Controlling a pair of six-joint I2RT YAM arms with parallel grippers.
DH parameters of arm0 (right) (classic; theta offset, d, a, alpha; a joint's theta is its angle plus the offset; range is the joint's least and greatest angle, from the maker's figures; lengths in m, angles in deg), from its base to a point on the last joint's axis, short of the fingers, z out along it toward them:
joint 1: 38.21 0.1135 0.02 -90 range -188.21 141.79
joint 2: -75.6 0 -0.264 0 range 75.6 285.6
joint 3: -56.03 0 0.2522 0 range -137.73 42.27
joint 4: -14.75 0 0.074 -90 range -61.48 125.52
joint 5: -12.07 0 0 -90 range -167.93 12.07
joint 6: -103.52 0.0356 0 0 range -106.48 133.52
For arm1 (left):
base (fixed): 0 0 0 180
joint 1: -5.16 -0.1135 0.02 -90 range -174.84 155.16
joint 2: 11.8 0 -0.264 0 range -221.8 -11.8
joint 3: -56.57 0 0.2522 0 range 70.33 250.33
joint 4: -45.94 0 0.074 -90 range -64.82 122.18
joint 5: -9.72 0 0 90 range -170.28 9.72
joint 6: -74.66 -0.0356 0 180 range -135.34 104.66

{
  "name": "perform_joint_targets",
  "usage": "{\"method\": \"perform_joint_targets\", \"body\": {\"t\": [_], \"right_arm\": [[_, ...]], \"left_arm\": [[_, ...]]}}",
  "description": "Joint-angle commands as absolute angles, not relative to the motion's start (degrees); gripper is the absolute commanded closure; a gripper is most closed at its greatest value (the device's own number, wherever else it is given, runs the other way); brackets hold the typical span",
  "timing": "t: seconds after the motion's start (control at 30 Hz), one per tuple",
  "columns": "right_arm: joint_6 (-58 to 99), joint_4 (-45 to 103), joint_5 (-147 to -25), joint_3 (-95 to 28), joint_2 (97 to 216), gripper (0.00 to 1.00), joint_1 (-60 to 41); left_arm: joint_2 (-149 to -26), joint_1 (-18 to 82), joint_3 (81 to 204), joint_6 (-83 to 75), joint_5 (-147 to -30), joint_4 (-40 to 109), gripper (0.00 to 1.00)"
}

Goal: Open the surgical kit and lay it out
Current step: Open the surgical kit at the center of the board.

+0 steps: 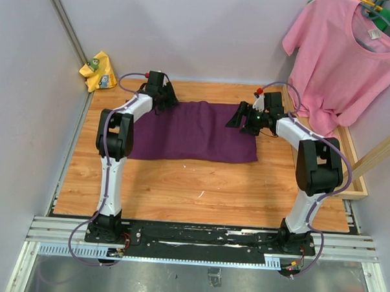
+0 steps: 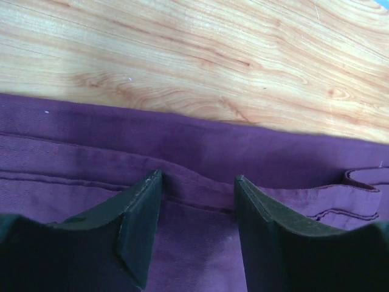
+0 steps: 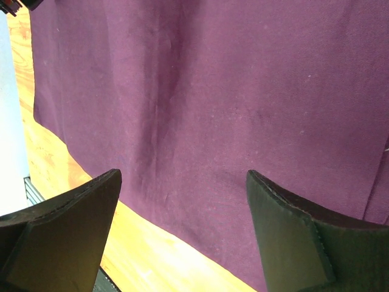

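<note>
The left gripper's [image 2: 197, 194] fingers [image 2: 138, 226] are held apart on the wrap [image 2: 200, 146], with a raised hem fold between them. The right gripper [image 3: 182, 182] is spread wide over the wrap's edge, where the table [image 3: 140, 255] is seen. From above, the wrap is seen lying flat, long axis left to right, with the left gripper at its far left corner and the right gripper at its right end. Stacked hems are shown only by the left wrist view.

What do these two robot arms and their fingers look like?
The left arm and right arm are white tubes joined by chunky black joints, a lilac cable looping along each. A red dot marks each wrist. The fingers are flat black wedges.
</note>
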State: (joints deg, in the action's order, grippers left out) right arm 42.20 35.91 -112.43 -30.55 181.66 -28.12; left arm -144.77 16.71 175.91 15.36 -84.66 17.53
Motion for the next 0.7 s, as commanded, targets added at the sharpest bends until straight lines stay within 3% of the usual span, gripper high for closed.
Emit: {"method": "perform_joint_targets", "body": {"t": [0.0, 0.1, 0.2, 0.4, 0.57, 0.67], "right_arm": [[42.12, 34.94, -113.16, -32.82, 182.75, 0.16, -25.88], [42.37, 34.94, -112.97, -33.70, 183.36, 0.16, -25.57], [42.68, 35.24, -112.84, -35.69, 184.31, 0.18, -25.13], [42.74, 36.74, -111.67, -40.83, 186.97, 0.22, -24.45], [41.55, 38.90, -110.11, -47.20, 191.37, 0.26, -23.71], [40.57, 40.89, -108.69, -51.57, 194.18, 0.27, -22.76]], "left_arm": [[-141.26, 16.67, 173.27, 13.00, -85.62, 18.98, 0.47], [-140.81, 16.67, 172.41, 12.88, -86.14, 19.28, 0.54], [-139.94, 16.67, 171.54, 12.96, -86.39, 19.89, 0.68], [-138.38, 16.67, 171.38, 12.80, -86.64, 20.05, 0.75], [-136.88, 16.67, 170.95, 12.70, -87.67, 19.79, 0.97], [-135.97, 16.67, 170.51, 12.70, -88.58, 19.73, 1.00]]}}
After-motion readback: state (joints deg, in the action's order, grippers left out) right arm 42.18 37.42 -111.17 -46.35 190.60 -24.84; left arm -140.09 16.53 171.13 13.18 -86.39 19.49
